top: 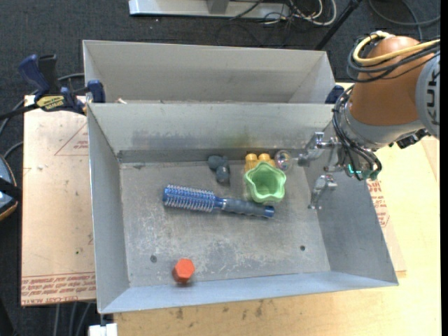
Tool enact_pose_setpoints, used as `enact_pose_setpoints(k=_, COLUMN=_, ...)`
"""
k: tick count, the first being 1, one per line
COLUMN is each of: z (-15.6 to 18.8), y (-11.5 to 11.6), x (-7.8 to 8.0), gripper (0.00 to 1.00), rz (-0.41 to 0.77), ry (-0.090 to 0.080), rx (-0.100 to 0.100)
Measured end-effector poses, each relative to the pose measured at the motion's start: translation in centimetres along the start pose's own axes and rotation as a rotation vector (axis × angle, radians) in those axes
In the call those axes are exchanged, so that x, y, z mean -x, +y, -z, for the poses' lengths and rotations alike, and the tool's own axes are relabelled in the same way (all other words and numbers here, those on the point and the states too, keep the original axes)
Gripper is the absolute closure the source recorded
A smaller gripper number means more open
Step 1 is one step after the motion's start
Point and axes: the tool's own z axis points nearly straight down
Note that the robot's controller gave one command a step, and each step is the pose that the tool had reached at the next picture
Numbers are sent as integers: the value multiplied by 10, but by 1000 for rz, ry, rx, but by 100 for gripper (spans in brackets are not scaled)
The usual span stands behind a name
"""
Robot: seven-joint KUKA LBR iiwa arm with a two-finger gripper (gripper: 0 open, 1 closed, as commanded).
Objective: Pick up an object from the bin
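Green star-rimmed cup (265, 183), the one thing of its kind, stands upright on the bin floor just beside the pincer (310, 182), on the side away from the arm, and does not touch it. The pincer hangs low by the bin's right-hand sloping wall with its two metal fingers spread well apart and nothing between them. Counting the rest: one yellow toy piece (257, 159) touches the cup's far side; one small clear thing (281, 160), too small to name, lies between that piece and the pincer; one dark grey lump (220, 167) sits farther out beyond the cup; one blue hairbrush (210, 202) lies flat, its dark handle end reaching just in front of the cup's near edge; one small orange-red cylinder (183, 270) stands alone, well apart from the pincer, near the front wall. All six rest on the scuffed floor of the grey metal bin (210, 124), which is set on a wooden board partly covered with cardboard, with cables (308, 2) trailing behind it.
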Motion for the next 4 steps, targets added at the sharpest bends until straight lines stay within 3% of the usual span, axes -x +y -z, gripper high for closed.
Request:
enact_pose_setpoints(k=1, z=-97, y=44, x=12, gripper=0, rz=121, ry=-5, rx=-1)
enact_pose_setpoints(k=2, z=-111, y=82, x=-7, gripper=0, rz=187, ry=-28, rx=-4)
enact_pose_setpoints(k=3, z=-108, y=83, x=-4, gripper=100, rz=187, ry=-37, rx=-3)
enact_pose_setpoints(k=4, z=66, y=63, x=-47, gripper=100, rz=519, ry=-12, rx=-5)
